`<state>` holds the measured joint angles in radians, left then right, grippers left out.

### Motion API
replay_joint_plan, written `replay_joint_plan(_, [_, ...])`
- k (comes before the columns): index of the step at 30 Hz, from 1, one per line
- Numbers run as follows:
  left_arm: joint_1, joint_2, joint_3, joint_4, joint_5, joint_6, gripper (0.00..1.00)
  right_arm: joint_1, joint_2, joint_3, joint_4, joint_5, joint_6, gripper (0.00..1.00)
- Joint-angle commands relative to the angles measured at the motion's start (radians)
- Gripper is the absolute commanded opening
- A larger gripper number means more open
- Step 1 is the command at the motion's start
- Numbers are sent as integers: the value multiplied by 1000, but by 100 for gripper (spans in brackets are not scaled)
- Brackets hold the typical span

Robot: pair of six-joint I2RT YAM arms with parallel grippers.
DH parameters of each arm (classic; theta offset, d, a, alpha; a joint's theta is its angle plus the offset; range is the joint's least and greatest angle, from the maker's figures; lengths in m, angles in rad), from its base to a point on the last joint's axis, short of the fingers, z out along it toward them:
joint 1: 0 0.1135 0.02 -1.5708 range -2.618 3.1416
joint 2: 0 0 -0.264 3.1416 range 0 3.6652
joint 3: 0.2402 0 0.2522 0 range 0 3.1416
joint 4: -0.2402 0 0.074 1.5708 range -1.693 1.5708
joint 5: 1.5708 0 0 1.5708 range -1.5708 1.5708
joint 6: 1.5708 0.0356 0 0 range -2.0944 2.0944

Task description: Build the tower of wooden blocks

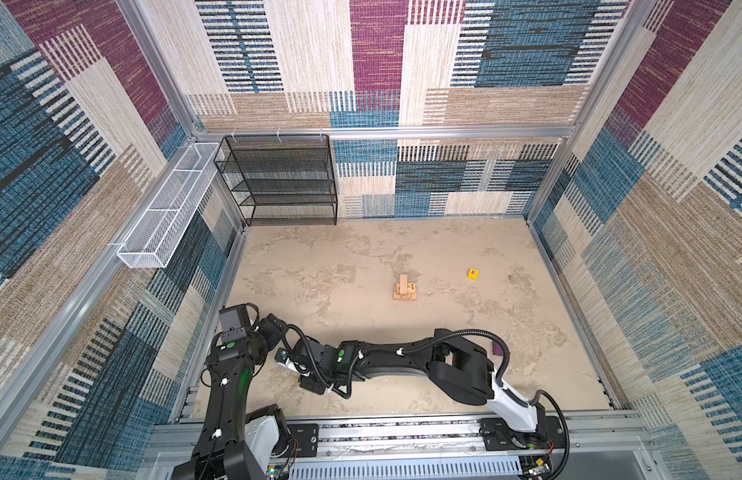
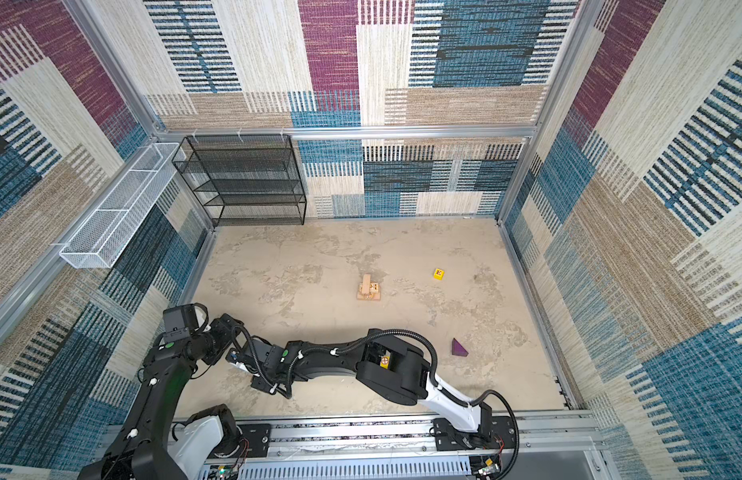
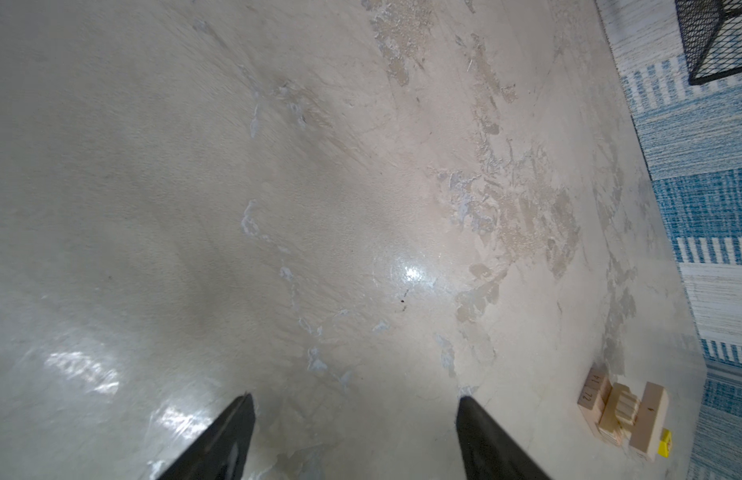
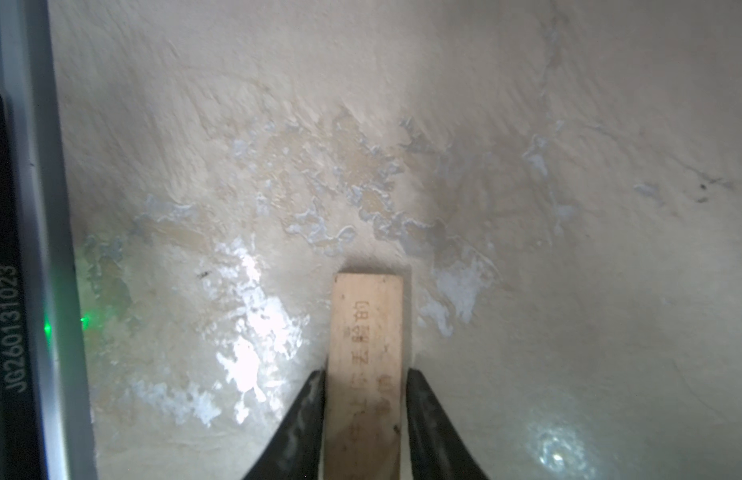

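Right wrist view: a printed tan plank (image 4: 367, 324) lies ungripped between the part-open jaws of the right gripper (image 4: 367, 374), on a beige tabletop (image 4: 568, 208) whose coating is flaked in pale patches and glossed by glare. In the left wrist view the left gripper (image 3: 356, 398) is held wide, with nothing between its fingers, over the same worn surface. In both top views a low stack (image 1: 405, 289) (image 2: 369, 290) of crossed planks is seen near the middle of the tabletop. A yellow cube (image 1: 473, 274) (image 2: 439, 273) lies apart to its right, and a purple wedge (image 2: 458, 348) nearer the front, well apart from both. The cell is enclosed by walls (image 1: 90, 166) clad in woven blue, maroon and tan patchwork, set in an aluminium frame (image 1: 381, 132). A black mesh shelf (image 1: 286, 183) is stood in the back left corner; a white mesh basket (image 1: 165, 208) is hung on the left wall.
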<state>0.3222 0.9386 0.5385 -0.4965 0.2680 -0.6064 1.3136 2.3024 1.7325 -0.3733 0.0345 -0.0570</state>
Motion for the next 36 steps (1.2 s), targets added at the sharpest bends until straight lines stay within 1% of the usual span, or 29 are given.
replay_joint_plan(1, [1, 3, -3, 26, 13, 10, 81, 1, -7, 9, -1, 20, 1, 37])
replay_joint_plan(14, [0, 1, -8, 35, 19, 10, 81, 1, -9, 14, -5, 14, 4, 37])
replay_joint_plan(20, [0, 0, -8, 35, 20, 11, 80, 3, -14, 14, -6, 21, 7, 39])
replay_joint_plan(30, [0, -4, -8, 36, 20, 10, 80, 3, -15, 14, -8, 6, 9, 34])
replay_joint_plan(36, [1, -4, -8, 33, 19, 10, 80, 3, -19, 8, -6, 1, 6, 28])
